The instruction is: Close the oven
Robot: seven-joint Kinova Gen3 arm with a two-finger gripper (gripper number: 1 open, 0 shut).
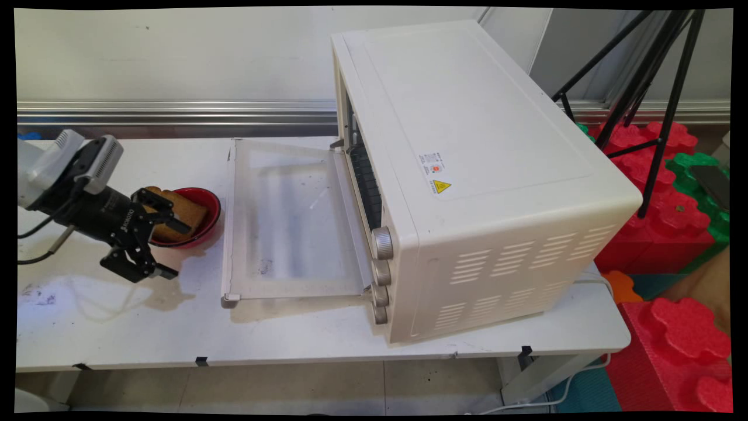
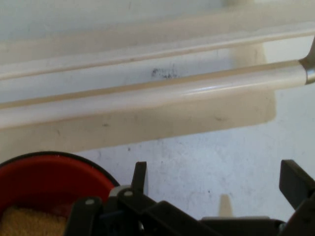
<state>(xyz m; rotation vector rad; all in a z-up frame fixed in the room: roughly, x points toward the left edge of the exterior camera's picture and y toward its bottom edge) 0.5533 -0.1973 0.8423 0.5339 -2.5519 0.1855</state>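
Observation:
My black gripper hovers over the table's left part with its fingers spread wide and nothing between them. Just behind its upper finger stands a red bowl holding a slice of brown toast. In the hand view the gripper is open, the red bowl with the toast lies at the lower left, and the oven door's handle runs across ahead. The cream toaster oven stands to the right with its glass door folded down flat.
The white table has dark smudges near its left front. Oven knobs line the oven's near front corner. A black tripod and red and green foam blocks stand off the table at the right.

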